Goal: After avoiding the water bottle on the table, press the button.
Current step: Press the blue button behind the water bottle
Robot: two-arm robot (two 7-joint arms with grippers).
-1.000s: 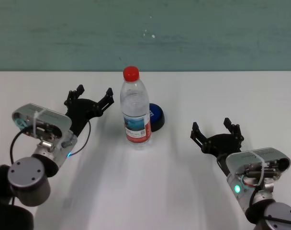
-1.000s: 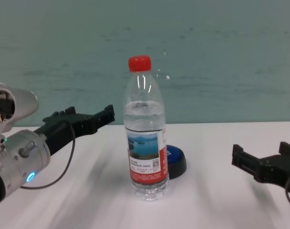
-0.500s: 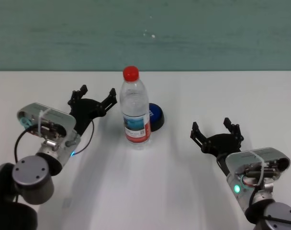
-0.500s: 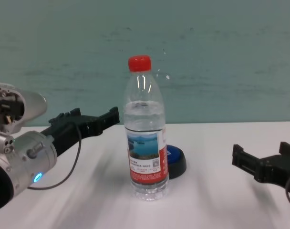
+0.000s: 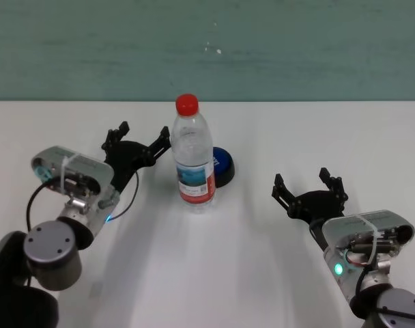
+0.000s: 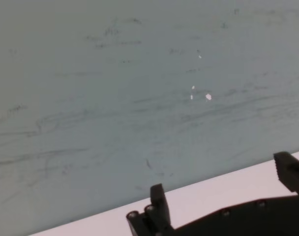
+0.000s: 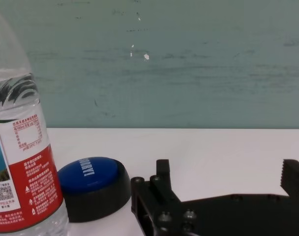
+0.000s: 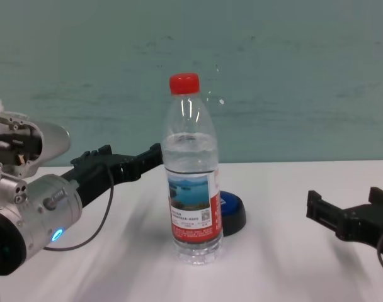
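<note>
The water bottle stands upright mid-table, clear with a red cap and a lake label; it also shows in the chest view and the right wrist view. The blue button on a black base sits just behind and to the right of it, partly hidden by the bottle, and in plain sight in the right wrist view. My left gripper is open and empty, its tips close to the bottle's left side. My right gripper is open and empty, right of the button.
The white table runs back to a teal wall. The left wrist view shows only the wall, the table's far edge and the open left gripper; the bottle and button are out of that view.
My left arm has moved right and forward, bringing its open gripper closer to the bottle's left side. The right arm, bottle and button have not moved.
</note>
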